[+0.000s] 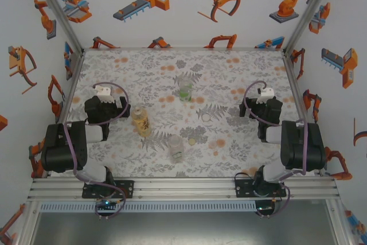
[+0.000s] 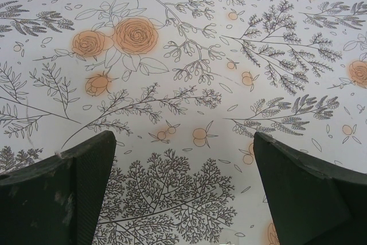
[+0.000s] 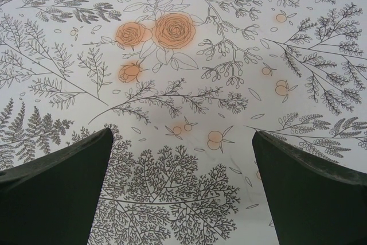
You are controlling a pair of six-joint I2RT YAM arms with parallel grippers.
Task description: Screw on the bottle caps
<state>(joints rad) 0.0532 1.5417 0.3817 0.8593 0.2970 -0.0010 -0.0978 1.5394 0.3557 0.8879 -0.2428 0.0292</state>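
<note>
Task at the very start, by the look of it: no cap visibly screwed on. Three bottles standing mid-desk, apart from one another: amber bottle toward the left, green-tinted bottle further back at centre, colourless bottle nearest the arm bases. Two loose caps lying flat on the floral mat: pale cap right of centre, yellowish cap just beside the colourless bottle. Third cap not made out; too small to tell whether sitting on a neck. Left jaws wide open, empty, over bare print in the left wrist view. Right jaws likewise: wide open, nothing between, only print underneath. Left arm at the left edge, right arm at the right edge, the right one well apart from the bottles and caps. Left to do, judging so: pick up each cap, seat on the matching neck, twist down. At least two outstanding, probably all three.
</note>
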